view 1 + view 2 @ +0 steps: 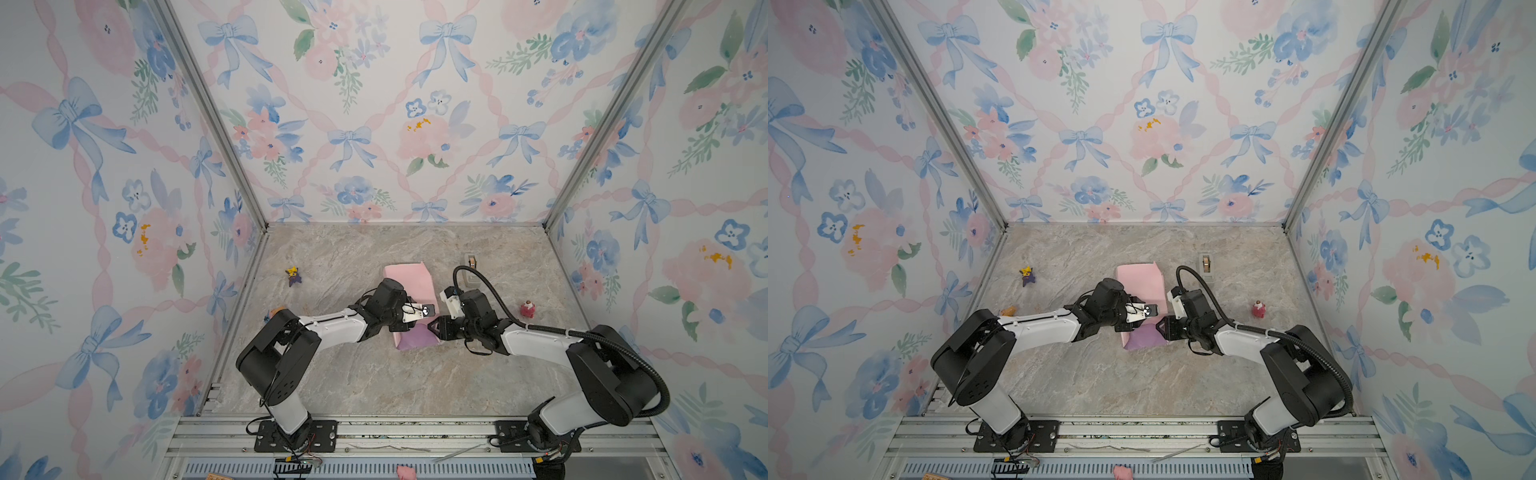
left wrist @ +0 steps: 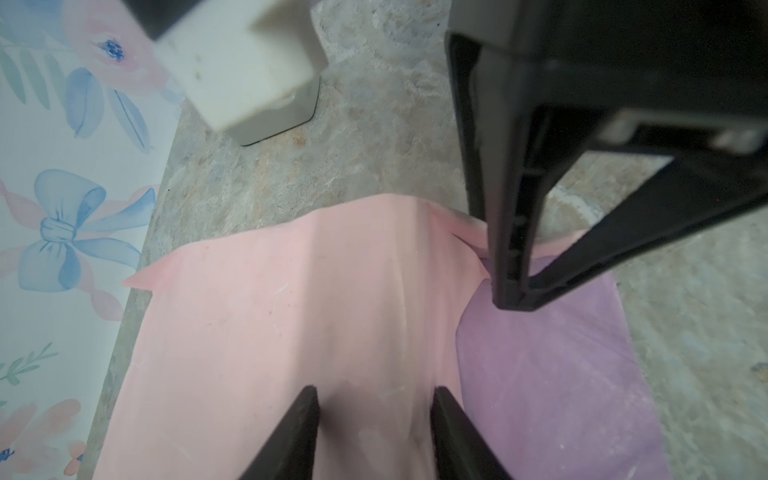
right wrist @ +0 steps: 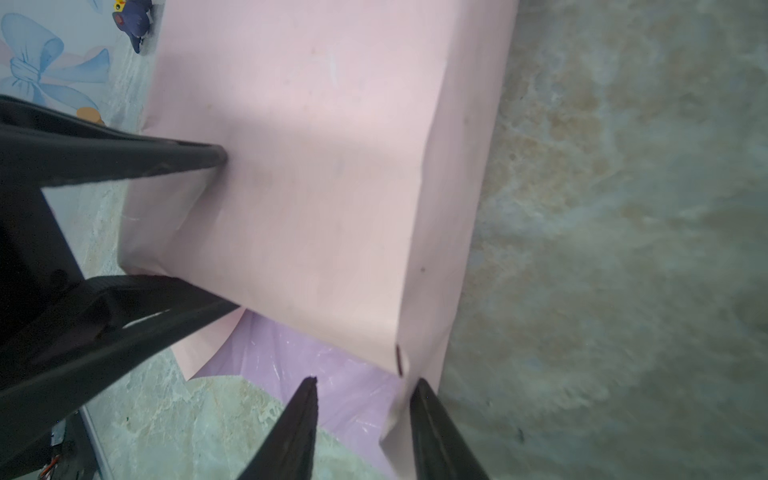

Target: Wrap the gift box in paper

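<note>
Paper (image 1: 409, 282) position: centre of the table (image 1: 374, 374), long axis running 12 to 6 o'clock, seen in both top views. The pink face is up over most of the sheet and the lilac face shows at the 6 o'clock end. The pink part stands raised off the table, and a crease runs along its 3 o'clock side, where the sheet drops toward the surface. Box: hidden, so I cannot tell where it sits.

Left gripper (image 1: 429, 309): I reach in from 9 o'clock, over the middle of the paper. My jaws stand part-way apart. In the left wrist view both fingertips (image 2: 311, 392) are spread over the pink face, with raised sheet between them. The right wrist view shows the same two tips touching the pink surface. Nothing is gripped.

Right gripper (image 1: 431, 325): I reach in from 3 o'clock and sit at the paper's 5 o'clock corner. My jaws stand apart with a moderate gap and straddle the sheet's folded edge. In the right wrist view one fingertip (image 3: 309, 384) is over the lilac face, and the other is against the outside of the hanging pink flap. A gap shows between the flap and the first finger.

Other items: a tape dispenser (image 1: 471, 262) at 1 o'clock from the paper, a purple toy (image 1: 294, 276) at 10 o'clock and a red toy (image 1: 528, 308) at 3 o'clock. All three lie apart from the sheet.
</note>
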